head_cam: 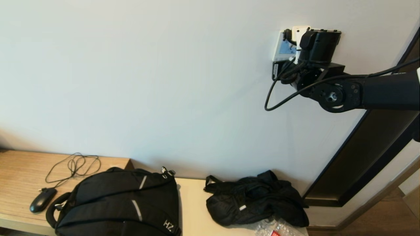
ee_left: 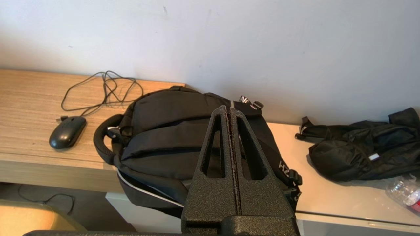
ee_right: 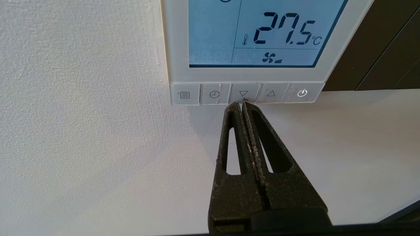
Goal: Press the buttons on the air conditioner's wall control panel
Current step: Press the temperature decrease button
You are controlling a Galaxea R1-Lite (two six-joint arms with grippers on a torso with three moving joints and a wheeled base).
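The white wall control panel has a lit pale blue screen reading 27.5 °C. Its button row runs along the bottom strip: menu, clock, down arrow, up arrow, power. My right gripper is shut and empty, its tips at the lower edge of the down-arrow button. In the head view the panel is high on the wall, mostly hidden behind my right wrist; the fingers do not show there. My left gripper is shut and empty, parked above the black backpack.
A dark brown frame runs beside the panel on the right. On the wooden bench below lie a black mouse with its cable, and part of the backpack; on the white cabinet top to its right lie a black bag and a plastic bottle.
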